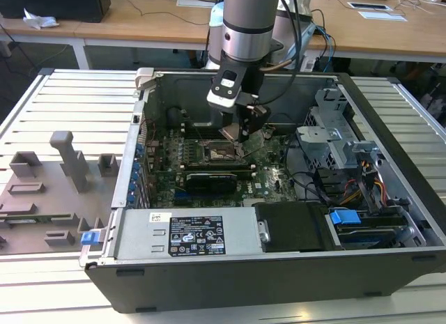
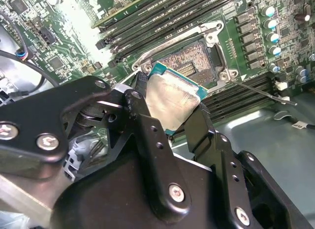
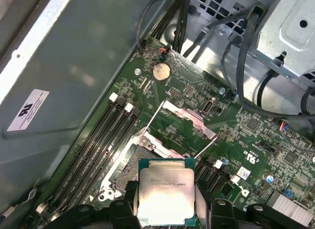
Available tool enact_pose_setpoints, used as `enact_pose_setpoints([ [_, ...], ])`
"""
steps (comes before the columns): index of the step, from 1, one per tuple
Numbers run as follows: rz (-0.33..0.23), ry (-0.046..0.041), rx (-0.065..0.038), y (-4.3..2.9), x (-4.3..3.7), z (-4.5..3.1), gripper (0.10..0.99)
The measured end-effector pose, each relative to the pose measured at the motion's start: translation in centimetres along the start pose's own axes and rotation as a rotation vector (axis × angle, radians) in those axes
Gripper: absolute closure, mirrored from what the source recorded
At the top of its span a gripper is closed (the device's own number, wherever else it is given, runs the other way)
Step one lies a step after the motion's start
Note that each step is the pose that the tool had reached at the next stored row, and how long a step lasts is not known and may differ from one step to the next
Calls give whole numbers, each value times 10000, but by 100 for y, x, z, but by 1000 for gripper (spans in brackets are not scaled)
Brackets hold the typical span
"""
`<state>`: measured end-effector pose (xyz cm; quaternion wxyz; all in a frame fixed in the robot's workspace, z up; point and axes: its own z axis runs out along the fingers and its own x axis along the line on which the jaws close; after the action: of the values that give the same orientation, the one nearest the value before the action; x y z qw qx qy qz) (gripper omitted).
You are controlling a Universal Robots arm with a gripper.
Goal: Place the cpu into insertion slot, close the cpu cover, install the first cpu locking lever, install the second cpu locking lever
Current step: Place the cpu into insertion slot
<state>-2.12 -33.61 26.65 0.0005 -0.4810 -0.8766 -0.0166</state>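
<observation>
The cpu (image 2: 173, 98), a flat square chip with a dull silver top and a green edge, sits tilted between the two black fingers (image 2: 142, 115) of my gripper (image 2: 170, 105), which is shut on it. It hangs just above the insertion slot (image 2: 191, 60), a square socket with a pin field and a silver rim on the green board. In the first wrist view the cpu (image 3: 165, 194) overlaps the near edge of the insertion slot (image 3: 130, 162). The cpu cover (image 3: 189, 118) is swung up and open to the right of the slot. In the exterior view my gripper (image 1: 237, 134) is low inside the case over the insertion slot (image 1: 221, 152).
Long black memory slots (image 3: 106, 135) flank the socket. A thin metal lever (image 2: 261, 92) sticks out beside the socket. Cable bundles (image 3: 236, 51) and a metal drive cage (image 1: 334, 129) stand on the exterior view's right. The power supply (image 1: 188, 233) lies at the case front.
</observation>
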Motion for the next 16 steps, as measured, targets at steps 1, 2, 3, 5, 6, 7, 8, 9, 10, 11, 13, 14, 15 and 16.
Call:
enact_pose_setpoints([
  [1,44,-1,-1,0,0,0,545],
  [2,88,-2,-2,0,0,0,545],
  [3,144,-4,-2,0,0,0,545],
  [5,268,-7,-5,0,0,1,545],
  [6,334,-10,-6,0,0,1,545],
  [7,422,-13,-7,0,0,0,545],
  [8,551,-16,-9,0,0,1,545],
  [9,620,-18,-10,0,0,1,545],
  [10,687,-20,-11,0,0,1,545],
  [11,719,-21,-12,0,0,2,545],
  [13,813,-24,-14,0,0,2,545],
  [14,837,-24,-14,0,0,2,545],
  [15,869,-25,-14,0,0,2,545],
  [16,966,-28,-17,0,0,3,545],
])
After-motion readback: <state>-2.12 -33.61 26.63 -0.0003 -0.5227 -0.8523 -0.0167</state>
